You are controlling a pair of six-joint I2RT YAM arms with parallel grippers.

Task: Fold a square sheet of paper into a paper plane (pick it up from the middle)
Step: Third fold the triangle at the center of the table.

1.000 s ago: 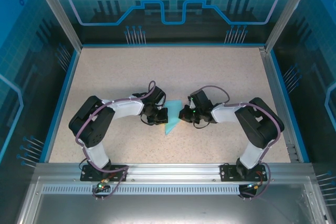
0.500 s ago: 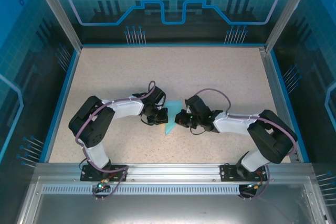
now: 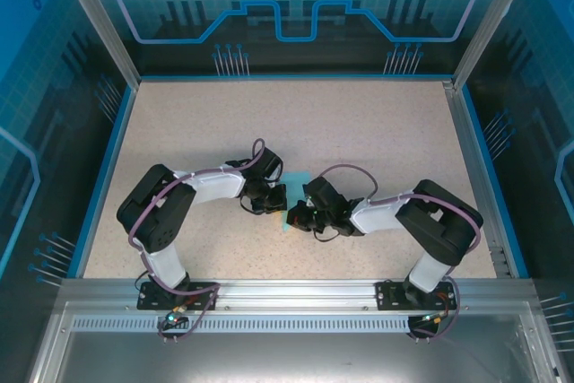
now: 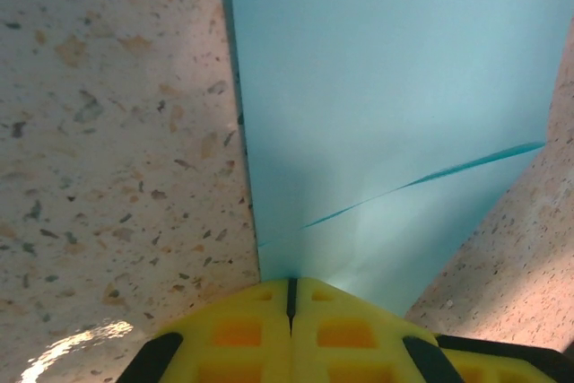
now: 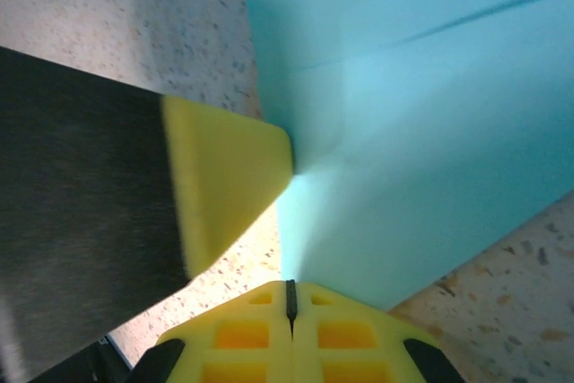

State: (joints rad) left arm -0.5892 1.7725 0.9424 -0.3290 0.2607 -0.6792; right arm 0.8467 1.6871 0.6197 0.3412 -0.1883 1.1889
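Two claws are sitting tip to tip near the middle of the desk (image 3: 359,123), both low over the light blue sheet of paper (image 3: 286,224). From above, the left claw (image 3: 273,199) is pointing right and the right claw (image 3: 294,217) is pointing left, and together they are covering most of the sheet. The sheet is lying flat on the speckled surface, already folded, with a thin dark crease line (image 4: 430,177) running slantwise across it. In the left wrist view, the left claw's yellow jaws are pressing together with no gap, and their tip is touching the sheet's near corner. The right claw is likewise closed, its tip meeting the sheet's edge just beside one yellow fingertip (image 5: 224,177) of the left claw. Whether either claw is pinching paper is not clear.
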